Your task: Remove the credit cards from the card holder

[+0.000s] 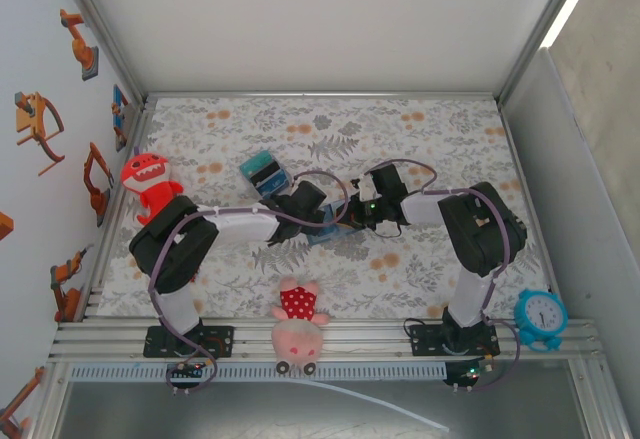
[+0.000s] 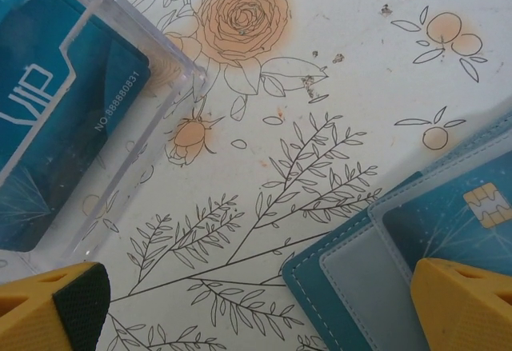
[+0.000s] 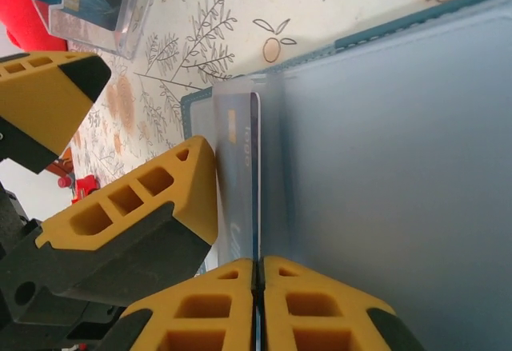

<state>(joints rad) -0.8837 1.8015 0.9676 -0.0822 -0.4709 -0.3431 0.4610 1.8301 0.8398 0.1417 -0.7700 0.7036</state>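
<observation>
Slate-blue card holder [image 1: 330, 237] lies open at the middle of the bench [image 1: 440, 139], between both arms. The right tool [image 3: 256, 267] is pinched closed on the edge of a credit card [image 3: 240, 167] still partly in its pocket, the card's long axis in line with the tool. The left tool [image 2: 256, 311] hangs wide open over the holder's left edge, likely nearer for steadying it.

Slate-blue stitched bi-fold card holder [image 2: 360, 279]: I see it cut off lower right. Clear plastic box [image 2: 136, 147]: cropped left. Blue chip card [image 3: 238, 183]: lettering unreadable to me, blurred.
</observation>
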